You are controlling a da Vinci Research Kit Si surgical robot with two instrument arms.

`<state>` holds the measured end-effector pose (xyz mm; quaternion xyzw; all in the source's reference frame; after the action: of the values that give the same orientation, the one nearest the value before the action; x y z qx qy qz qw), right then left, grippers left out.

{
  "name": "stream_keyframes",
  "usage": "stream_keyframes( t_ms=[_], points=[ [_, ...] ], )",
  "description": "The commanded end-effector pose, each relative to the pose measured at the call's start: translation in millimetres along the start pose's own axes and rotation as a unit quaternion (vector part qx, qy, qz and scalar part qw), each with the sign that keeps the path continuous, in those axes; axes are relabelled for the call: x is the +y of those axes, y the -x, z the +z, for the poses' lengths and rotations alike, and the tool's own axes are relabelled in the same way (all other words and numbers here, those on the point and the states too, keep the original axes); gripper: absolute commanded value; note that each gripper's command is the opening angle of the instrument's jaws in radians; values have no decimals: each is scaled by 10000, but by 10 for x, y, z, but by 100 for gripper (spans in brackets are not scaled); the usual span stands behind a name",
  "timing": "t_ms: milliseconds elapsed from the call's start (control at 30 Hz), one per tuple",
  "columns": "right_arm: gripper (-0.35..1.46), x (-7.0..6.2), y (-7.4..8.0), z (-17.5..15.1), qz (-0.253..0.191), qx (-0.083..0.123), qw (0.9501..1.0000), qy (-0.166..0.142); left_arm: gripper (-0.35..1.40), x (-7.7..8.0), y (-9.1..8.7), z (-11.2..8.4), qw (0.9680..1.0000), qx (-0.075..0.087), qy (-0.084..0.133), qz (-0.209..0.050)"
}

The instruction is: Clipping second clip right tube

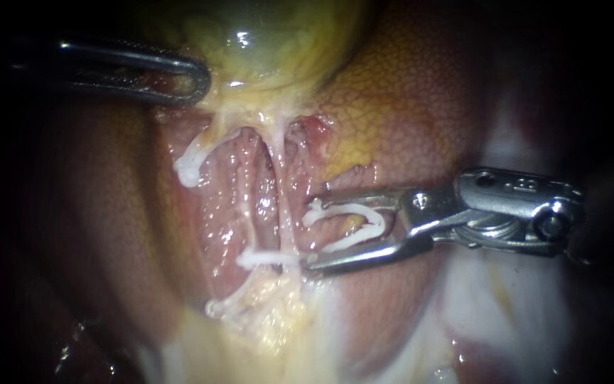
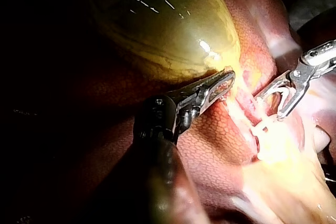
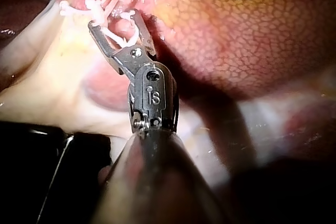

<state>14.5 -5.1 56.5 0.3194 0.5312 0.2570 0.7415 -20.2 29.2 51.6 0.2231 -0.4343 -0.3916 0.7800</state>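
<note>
With the right instrument [image 1: 315,227] holding an open white clip [image 1: 357,210] in its spread pincer just beside the right tube [image 1: 282,199], I would ease it forward until both legs straddle the tube, on the gallbladder [image 1: 264,35] side of the seated clip [image 1: 264,257], then squeeze.

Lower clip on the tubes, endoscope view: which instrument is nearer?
Right. The right instrument, jaws holding a loaded clip, sits just beside the lower clip; the left instrument is far off at the gallbladder.
</note>
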Motion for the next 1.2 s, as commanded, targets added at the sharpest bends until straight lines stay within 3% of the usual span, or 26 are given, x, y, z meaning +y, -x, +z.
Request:
stream_keyframes(
  t_ms=[33,267,500,700,833,1033,1200],
  points=[
    [49,1,0,1,2,0,10000,7,-35,0,0,0,10000,-1,0,-1],
    [49,5,0,15,-23,78,10000,-48,-35,1,-1,2,10000,-3,4,4],
    [49,5,-2,36,115,391,9980,-493,-35,1,-2,2,10000,-4,5,5],
    [49,6,-5,48,102,695,9925,-998,-35,1,-2,2,10000,-4,7,5],
    [45,1,-5,48,37,823,9867,-1401,-35,1,-2,2,10000,-5,7,6],
    [43,-15,-6,50,-29,781,9813,-1757,-35,1,-2,2,10000,-5,7,6],
    [40,-21,-12,53,-24,823,9813,-1739,-35,1,-2,2,10000,-4,7,5]
  ],
)
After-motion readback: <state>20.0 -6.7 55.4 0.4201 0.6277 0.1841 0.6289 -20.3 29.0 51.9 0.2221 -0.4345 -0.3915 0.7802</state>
